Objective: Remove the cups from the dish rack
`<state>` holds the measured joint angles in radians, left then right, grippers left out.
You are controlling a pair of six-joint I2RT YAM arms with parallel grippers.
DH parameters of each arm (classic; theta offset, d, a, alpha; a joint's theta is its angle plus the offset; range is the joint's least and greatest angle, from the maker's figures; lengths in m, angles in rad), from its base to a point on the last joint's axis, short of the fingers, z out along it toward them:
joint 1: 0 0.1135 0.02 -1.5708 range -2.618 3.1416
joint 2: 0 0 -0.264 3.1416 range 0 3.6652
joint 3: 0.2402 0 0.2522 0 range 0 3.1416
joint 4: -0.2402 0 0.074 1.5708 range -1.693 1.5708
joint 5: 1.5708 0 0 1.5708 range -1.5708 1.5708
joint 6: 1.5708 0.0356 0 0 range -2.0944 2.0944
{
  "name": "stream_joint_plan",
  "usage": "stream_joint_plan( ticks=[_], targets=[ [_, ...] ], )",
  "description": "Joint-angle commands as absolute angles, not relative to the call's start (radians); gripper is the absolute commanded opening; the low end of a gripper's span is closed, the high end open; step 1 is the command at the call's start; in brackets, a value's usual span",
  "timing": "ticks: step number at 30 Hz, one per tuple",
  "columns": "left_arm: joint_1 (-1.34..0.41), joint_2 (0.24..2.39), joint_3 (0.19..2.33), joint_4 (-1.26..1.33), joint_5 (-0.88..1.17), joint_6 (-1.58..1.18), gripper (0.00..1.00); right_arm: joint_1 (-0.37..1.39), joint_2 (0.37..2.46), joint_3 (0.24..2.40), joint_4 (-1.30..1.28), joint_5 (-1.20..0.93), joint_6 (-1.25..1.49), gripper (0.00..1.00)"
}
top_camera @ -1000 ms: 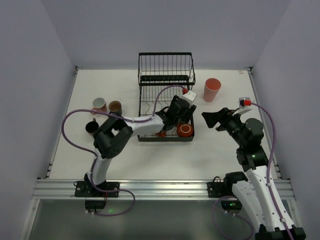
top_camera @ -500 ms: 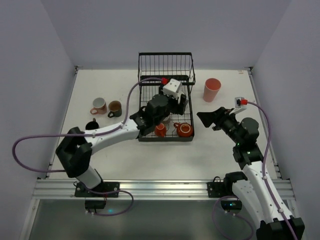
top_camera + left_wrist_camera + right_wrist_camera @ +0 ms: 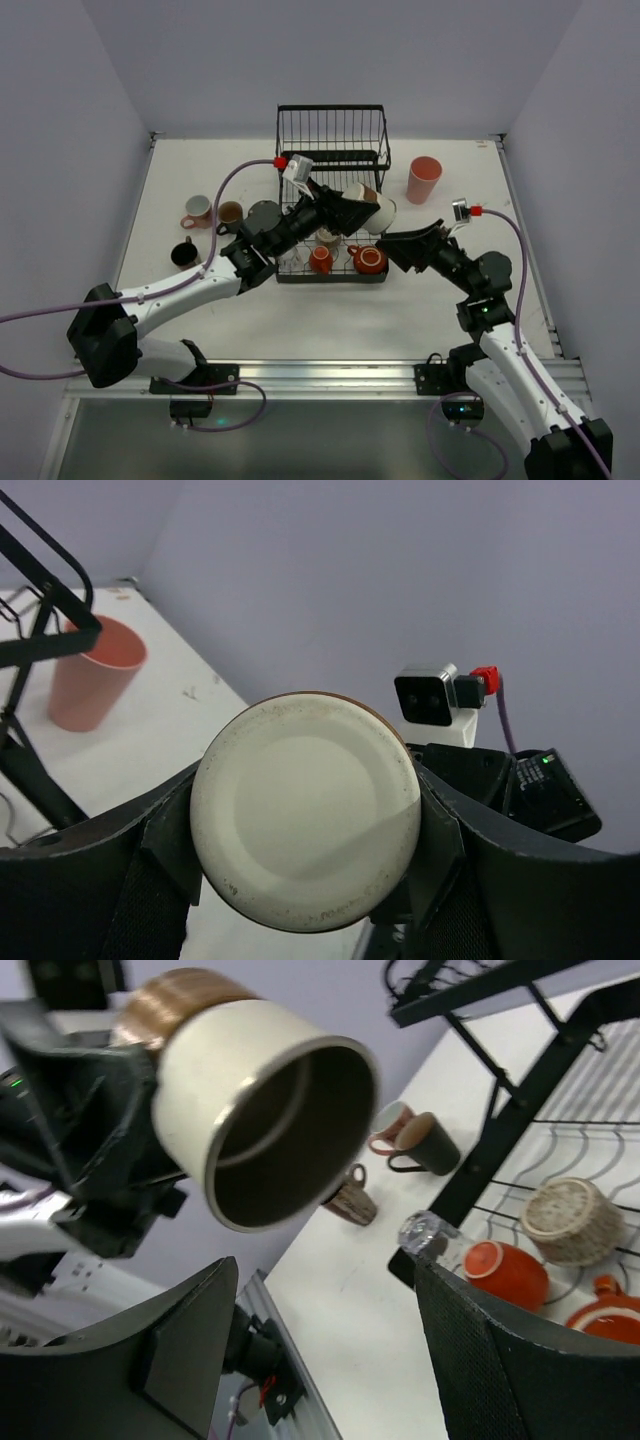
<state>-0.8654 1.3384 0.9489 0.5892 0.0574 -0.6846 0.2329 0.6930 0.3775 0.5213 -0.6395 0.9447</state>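
Observation:
My left gripper (image 3: pixel 352 212) is shut on a cream cup with a brown band (image 3: pixel 378 212) and holds it on its side in the air above the right side of the black wire dish rack (image 3: pixel 332 108). The cup's cream base (image 3: pixel 305 810) fills the left wrist view. Its open mouth (image 3: pixel 265 1110) faces my right gripper (image 3: pixel 392 246), which is open and empty just to the right of it, apart from it. In the rack's lower tray lie two orange-red cups (image 3: pixel 320 260) (image 3: pixel 368 260), a beige cup (image 3: pixel 327 237) and a clear glass (image 3: pixel 290 258).
A tall pink tumbler (image 3: pixel 424 179) stands on the table right of the rack. A pink mug (image 3: pixel 198 210), a brown cup (image 3: pixel 231 213) and a black cup (image 3: pixel 184 254) stand left of the rack. The rack's raised rear basket holds no cups that I can see.
My left gripper has risen out of the rack's lower tray with the cream cup and swung it right. My right gripper has reached left toward the cup.

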Motion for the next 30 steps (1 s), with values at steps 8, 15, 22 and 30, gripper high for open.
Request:
stream_joint_plan(
  ticks=[8,15,22,30],
  targets=[
    [-0.853,1.345,0.897,0.825,0.271,-1.060,0.26,0.287,0.637,0.471,0.615,-0.687,0.905,0.73],
    [-0.854,1.365,0.876,0.865,0.291,-1.098,0.27,0.304,0.716,0.528,0.678,-0.686,0.923,0.51],
    [-0.854,1.350,0.873,0.831,0.288,-1.055,0.72,0.311,0.767,0.548,0.724,-0.652,0.960,0.00],
    [-0.848,1.096,0.902,0.365,0.066,-0.702,1.00,0.310,0.692,0.731,0.070,-0.371,0.607,0.00]
  ],
)
